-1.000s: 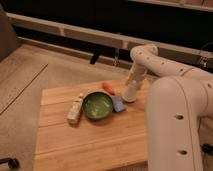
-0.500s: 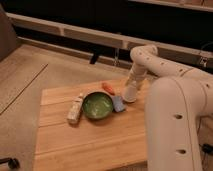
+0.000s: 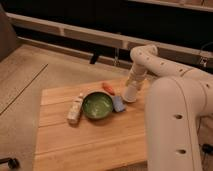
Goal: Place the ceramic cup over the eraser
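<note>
The cream-white ceramic cup (image 3: pixel 131 92) stands low over the wooden table (image 3: pixel 90 140), right of the blue pad, at the end of my white arm. My gripper (image 3: pixel 133 84) is directly above the cup and is opening. The eraser is hidden; I cannot see it beside or under the cup.
A flat blue square pad (image 3: pixel 119 103) lies just left of the cup. A green bowl (image 3: pixel 97 105) sits mid-table, a long white bottle (image 3: pixel 75 108) to its left, an orange carrot-like piece (image 3: pixel 108 87) behind. My bulky white arm (image 3: pixel 175 115) covers the table's right side.
</note>
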`<state>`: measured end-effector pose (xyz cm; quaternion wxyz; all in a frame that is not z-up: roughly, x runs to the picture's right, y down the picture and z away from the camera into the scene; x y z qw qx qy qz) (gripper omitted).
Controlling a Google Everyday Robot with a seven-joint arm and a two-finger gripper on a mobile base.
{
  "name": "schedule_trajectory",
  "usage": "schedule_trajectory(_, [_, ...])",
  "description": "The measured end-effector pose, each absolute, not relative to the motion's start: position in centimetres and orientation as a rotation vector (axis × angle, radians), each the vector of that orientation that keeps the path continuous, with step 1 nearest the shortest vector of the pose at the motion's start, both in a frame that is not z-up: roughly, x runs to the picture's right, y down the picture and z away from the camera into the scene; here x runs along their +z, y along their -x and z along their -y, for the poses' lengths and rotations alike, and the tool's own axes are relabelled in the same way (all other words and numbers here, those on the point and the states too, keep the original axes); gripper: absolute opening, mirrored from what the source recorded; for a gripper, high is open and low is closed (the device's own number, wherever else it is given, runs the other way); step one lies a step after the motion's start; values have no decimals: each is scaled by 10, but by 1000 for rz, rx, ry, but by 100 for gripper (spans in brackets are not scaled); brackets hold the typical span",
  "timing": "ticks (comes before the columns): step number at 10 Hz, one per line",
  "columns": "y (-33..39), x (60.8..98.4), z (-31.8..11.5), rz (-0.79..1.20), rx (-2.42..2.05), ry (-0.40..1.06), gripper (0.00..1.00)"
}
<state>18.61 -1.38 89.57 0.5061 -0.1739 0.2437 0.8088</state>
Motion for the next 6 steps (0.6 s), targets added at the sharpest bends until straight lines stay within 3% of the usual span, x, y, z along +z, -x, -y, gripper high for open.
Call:
schedule_trajectory(2, [-186, 896, 14, -588, 1951, 420, 80])
schedule_trajectory(6, [-186, 896, 14, -588, 1951, 420, 80])
